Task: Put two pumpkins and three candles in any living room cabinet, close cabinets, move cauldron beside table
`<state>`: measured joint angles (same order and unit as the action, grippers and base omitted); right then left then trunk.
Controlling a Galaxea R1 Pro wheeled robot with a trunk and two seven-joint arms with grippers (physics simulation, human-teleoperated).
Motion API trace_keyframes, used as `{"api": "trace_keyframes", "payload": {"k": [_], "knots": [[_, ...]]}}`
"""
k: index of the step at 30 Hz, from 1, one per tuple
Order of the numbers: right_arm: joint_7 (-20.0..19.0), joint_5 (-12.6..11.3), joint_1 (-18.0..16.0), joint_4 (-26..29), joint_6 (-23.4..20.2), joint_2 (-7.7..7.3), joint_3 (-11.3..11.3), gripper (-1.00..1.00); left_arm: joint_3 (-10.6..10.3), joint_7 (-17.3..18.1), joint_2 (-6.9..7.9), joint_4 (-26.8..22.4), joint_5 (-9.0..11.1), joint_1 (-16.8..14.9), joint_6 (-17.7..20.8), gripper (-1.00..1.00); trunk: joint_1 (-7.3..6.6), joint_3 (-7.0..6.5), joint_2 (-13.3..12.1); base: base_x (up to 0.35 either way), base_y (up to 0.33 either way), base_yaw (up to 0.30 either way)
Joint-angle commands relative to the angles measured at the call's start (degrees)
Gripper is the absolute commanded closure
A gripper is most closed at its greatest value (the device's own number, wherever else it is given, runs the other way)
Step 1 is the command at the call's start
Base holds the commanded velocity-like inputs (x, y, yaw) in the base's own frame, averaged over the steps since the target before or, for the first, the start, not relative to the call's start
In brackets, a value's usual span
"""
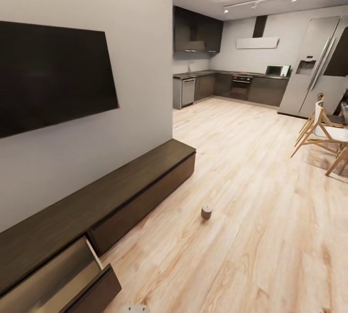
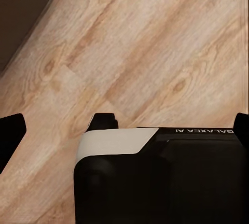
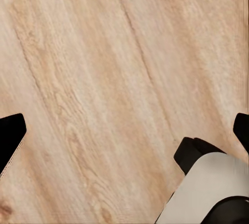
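Along the wall: cabinet (image 1: 104, 201) drawer (image 1: 63, 281) open | candle (image 1: 206, 212) on floor (image 1: 251, 197) | both pincers spread, empty

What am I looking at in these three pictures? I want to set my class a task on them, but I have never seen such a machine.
These are computer-rendered pictures from a simulated wheeled robot with two arms. The large picture comes from a camera on its head. It shows a living room: a long, low dark-brown cabinet along the wall under a black television, with one drawer pulled open, pale inside. A small grey cylinder, possibly a candle, stands on the wooden floor. A kitchen lies beyond, and wooden chairs stand at the right.

The other two pictures come from cameras on the wrists, looking along each grasping tool down at the floor. The dark tips at the edges belong to the left tool and the right tool. Both are wide open and hold nothing.
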<state>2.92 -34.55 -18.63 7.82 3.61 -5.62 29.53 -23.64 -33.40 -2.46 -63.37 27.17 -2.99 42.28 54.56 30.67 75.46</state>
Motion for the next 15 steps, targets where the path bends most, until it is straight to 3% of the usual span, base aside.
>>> {"api": "trace_keyframes", "payload": {"k": [1,6,15], "knots": [[-0.01,-0.01,0.00,0.00,-0.05,0.00,0.00,-1.00,0.00,0.00,0.00,0.00,0.00,0.00,0.00,-1.00,0.00,0.00,0.00,0.136,-0.284,-0.243],[-0.01,0.00,0.00,0.00,-0.16,0.00,0.00,-1.00,-0.76,0.07,0.06,0.00,0.06,-0.02,-2.83,-1.00,0.00,0.00,0.00,0.123,-0.148,-0.270],[-0.02,0.19,0.00,0.00,-0.27,-0.07,0.00,-1.00,-2.16,0.09,0.18,0.00,0.08,0.00,-4.11,-1.00,0.00,0.00,0.00,0.017,-0.011,-0.286]]}}
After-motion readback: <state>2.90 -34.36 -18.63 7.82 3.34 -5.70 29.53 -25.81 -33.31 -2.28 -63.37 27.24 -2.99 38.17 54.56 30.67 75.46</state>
